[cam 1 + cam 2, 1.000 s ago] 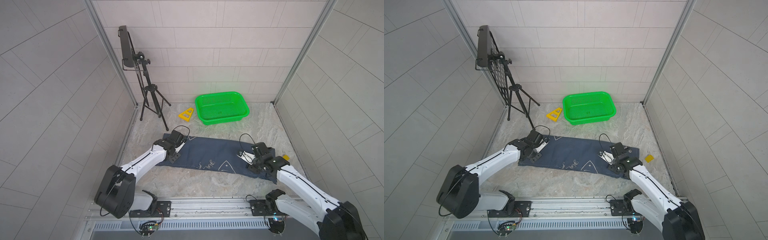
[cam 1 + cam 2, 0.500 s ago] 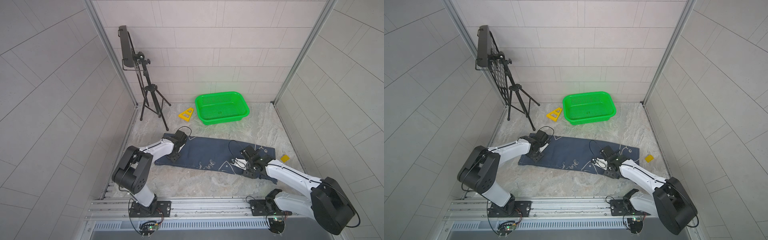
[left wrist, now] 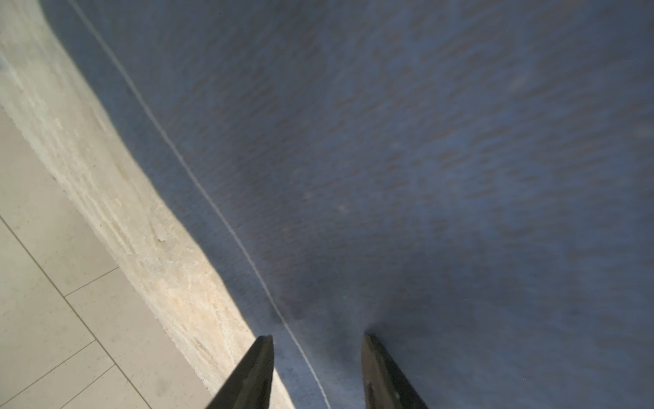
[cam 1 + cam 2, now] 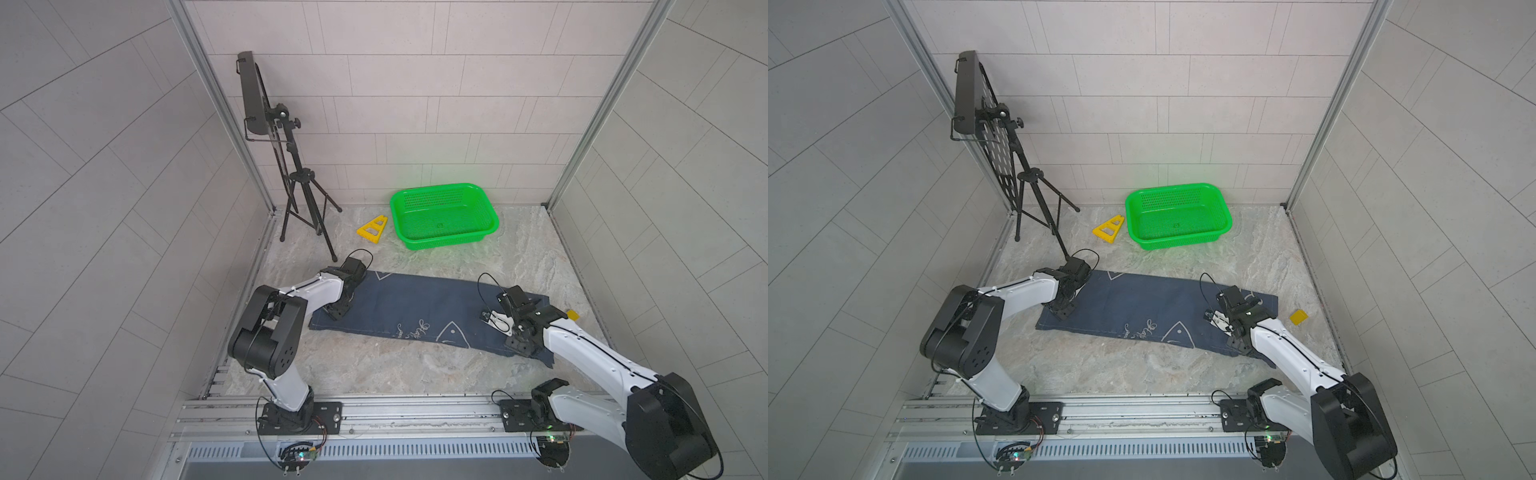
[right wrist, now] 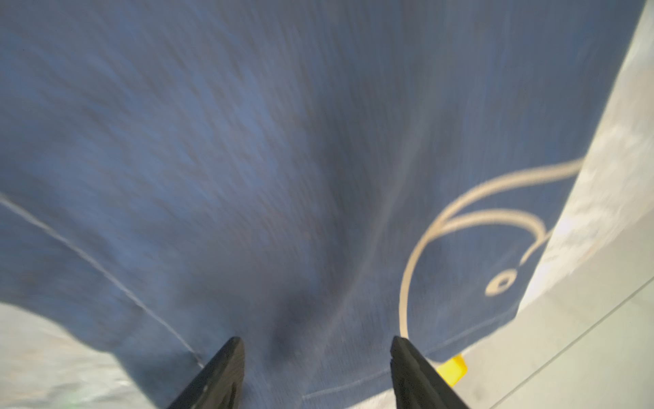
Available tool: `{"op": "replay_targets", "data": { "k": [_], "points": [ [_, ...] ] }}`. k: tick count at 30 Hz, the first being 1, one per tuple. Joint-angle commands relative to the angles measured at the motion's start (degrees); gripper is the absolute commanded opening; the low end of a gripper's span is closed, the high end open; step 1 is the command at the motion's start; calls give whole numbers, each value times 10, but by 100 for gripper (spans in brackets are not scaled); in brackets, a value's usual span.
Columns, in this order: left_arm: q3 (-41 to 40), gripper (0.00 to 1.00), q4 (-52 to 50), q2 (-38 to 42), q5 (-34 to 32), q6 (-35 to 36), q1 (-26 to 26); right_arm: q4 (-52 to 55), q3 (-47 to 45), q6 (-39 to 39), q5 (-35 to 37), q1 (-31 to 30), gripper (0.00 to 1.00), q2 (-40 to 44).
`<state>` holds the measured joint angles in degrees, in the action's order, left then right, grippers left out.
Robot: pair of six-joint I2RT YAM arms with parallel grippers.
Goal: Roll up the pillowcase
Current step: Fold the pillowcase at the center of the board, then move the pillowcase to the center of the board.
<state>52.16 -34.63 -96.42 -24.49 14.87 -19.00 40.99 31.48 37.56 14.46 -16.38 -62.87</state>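
A: What state are the grippers in?
B: We find the left gripper (image 3: 316, 341) with jaws parted and empty, poised over the seam (image 3: 212, 205) at one end of the pillowcase (image 4: 415, 307). The right gripper (image 5: 315, 340) stands parted and empty at the opposite end.
A: How will the cloth handle?
B: It lies flat and unrolled on the table (image 4: 374, 370). We judge it light, limp and likely to slip, so we advise pinching both corners of one long hem together.

The cursive on the pillowcase (image 4: 415, 307) is too small to read, and the right arm (image 4: 582, 345) covers part of its end. By the right end effector (image 5: 315, 340) the cloth blurs, with a yellow piece (image 5: 451, 368) half hidden.
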Motion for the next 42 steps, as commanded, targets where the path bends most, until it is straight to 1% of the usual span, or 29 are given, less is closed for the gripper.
{"op": "replay_targets", "data": {
  "k": [1,5,9,11,13,15,17,19,20,23,24,25,26,27,30,32,34,37,39,42],
  "points": [
    [-3,48,-25,16,-18,-17,16,24,-6,-4,22,10,70,-17],
    [-23,48,-21,31,-25,-28,24,11,-2,-21,41,25,70,-50],
    [-6,47,-29,47,-31,-30,33,10,13,-20,90,71,74,-59],
    [8,47,-34,59,-20,-32,33,11,29,-28,81,88,74,-47],
    [26,47,-44,75,4,-41,29,20,52,-63,52,107,74,-31],
    [42,48,-50,98,27,-44,16,19,75,-132,15,130,75,-11],
    [57,50,-47,125,59,-53,-3,0,89,-200,-38,174,75,12],
    [71,52,-34,148,107,-69,-25,-32,95,-280,-121,235,75,28],
    [74,53,-22,155,130,-77,-33,-46,96,-301,-142,247,75,33],
    [80,58,32,169,222,-119,-57,-87,104,-411,-176,276,75,22],
    [80,60,53,169,241,-132,-71,-100,103,-466,-194,293,74,14],
    [82,62,75,166,264,-145,-84,-113,98,-513,-215,306,75,7],
    [84,64,94,162,281,-155,-95,-122,93,-540,-234,314,75,1],
    [87,65,115,155,300,-166,-110,-126,88,-574,-236,319,75,-7],
    [105,68,164,122,342,-177,-158,-93,81,-660,-179,340,74,-34],
    [121,69,196,92,367,-178,-192,-60,86,-670,-156,356,74,-59],
    [140,69,219,51,382,-185,-229,-51,87,-660,-167,365,74,-72],
    [166,69,222,-12,381,-190,-269,-71,71,-653,-190,365,70,-84],
    [165,69,226,-41,369,-194,-282,-91,60,-650,-226,364,69,-97],
    [158,68,226,-75,345,-189,-291,-103,60,-660,-237,362,66,-122]
  ]
}}
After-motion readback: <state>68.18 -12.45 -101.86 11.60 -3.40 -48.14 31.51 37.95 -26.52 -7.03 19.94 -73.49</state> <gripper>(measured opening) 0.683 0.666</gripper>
